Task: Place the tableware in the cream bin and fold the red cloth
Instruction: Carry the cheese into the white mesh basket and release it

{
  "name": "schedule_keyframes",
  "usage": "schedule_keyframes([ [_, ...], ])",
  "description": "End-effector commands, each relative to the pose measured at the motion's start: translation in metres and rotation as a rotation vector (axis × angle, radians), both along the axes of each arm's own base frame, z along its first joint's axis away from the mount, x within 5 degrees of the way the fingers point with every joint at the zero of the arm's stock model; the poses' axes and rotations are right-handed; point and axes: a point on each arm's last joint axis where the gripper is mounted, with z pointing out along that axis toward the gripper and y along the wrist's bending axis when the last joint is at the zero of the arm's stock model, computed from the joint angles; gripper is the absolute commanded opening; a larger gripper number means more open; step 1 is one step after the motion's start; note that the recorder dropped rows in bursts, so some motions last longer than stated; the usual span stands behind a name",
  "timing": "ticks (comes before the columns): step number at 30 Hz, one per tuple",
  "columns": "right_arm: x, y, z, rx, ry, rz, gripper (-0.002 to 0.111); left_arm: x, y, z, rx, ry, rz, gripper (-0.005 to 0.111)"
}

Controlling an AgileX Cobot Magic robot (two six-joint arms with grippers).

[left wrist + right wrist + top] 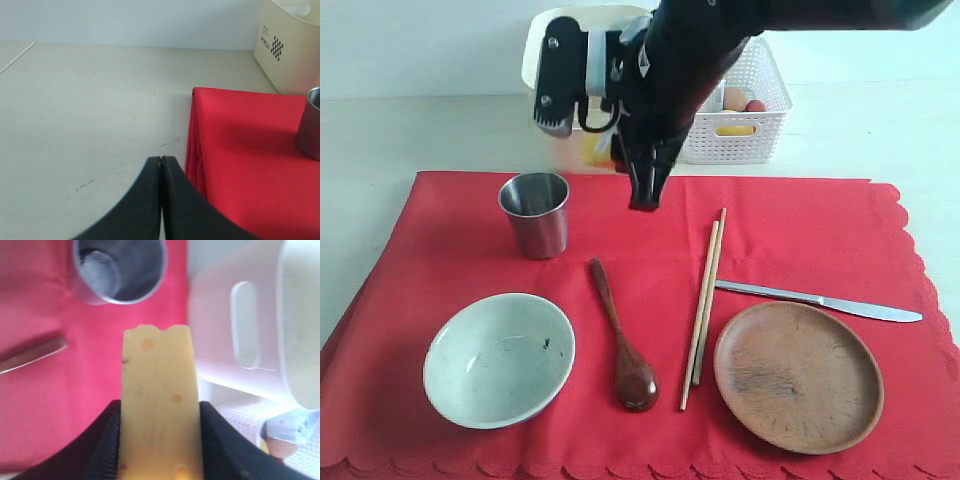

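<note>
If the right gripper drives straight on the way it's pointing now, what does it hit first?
Probably the red cloth just beside the steel cup, touching with the cheese wedge the right gripper holds. Depth is unclear; it might clip the cup's rim.

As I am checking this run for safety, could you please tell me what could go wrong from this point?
The right gripper holds the cheese close to the cream bin. If it is released there, food could land in the bin meant for tableware rather than in the white basket. That gripper also hangs near the cup, so a sideways swing might tip it.
</note>
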Motion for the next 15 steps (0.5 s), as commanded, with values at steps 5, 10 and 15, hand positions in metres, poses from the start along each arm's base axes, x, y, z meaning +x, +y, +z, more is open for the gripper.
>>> schedule_keyframes([
  [5, 0.043, -0.035, 0.022, 0.226, -0.194, -0.271, 0.0, 0.001, 0.0, 0.0, -0.005, 0.001, -0.001, 0.001],
  [10, 0.07, -0.064, 0.027, 0.409, -0.237, -0.428, 0.0, 0.001, 0.0, 0.0, -0.005, 0.001, -0.001, 0.001],
  [15, 0.096, -0.09, 0.017, 0.55, -0.258, -0.545, 0.0, 0.001, 0.0, 0.0, -0.005, 0.001, -0.001, 0.001],
])
